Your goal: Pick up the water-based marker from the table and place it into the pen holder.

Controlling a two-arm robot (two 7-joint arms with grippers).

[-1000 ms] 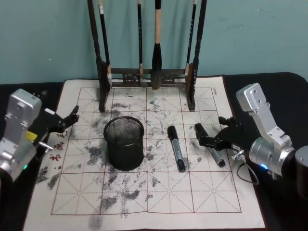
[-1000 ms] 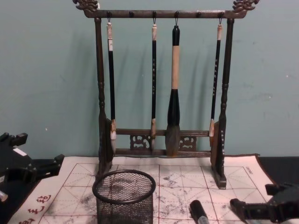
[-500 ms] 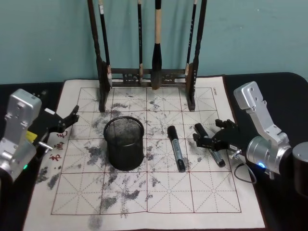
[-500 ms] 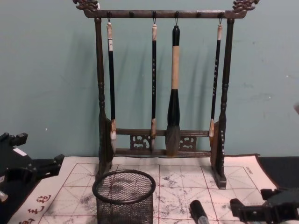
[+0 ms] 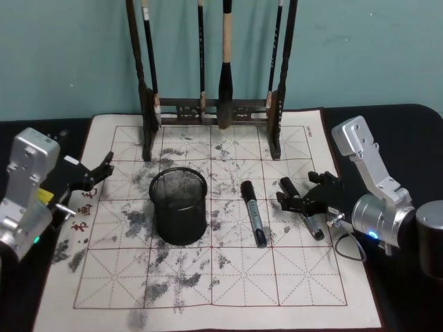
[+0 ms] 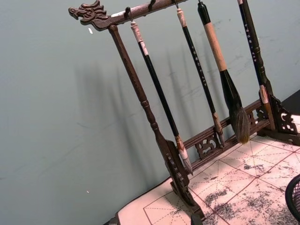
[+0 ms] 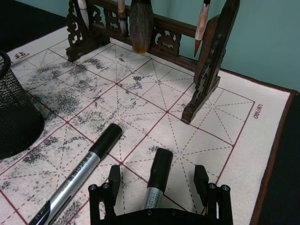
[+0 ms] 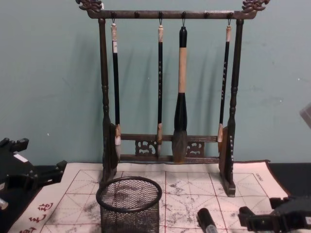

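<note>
Grasping step: the right tool [image 7: 157, 174], wide open and empty, straddles the black-capped silver marker [image 7: 161, 161], which lies at 3 o'clock from the black wire-mesh pen holder [image 5: 178, 218]. Next, it should close squarely and lift. The left tool [image 5: 97, 173] idles open at 9 o'clock.

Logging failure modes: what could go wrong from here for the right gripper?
The right gripper stands open astride one marker, near its capped end: an off-centre grip could let it tilt. A second marker lies close beside it; a finger might knock it. A tilted marker could catch the rim of the pen holder. The left gripper sits parked by the mat.
</note>
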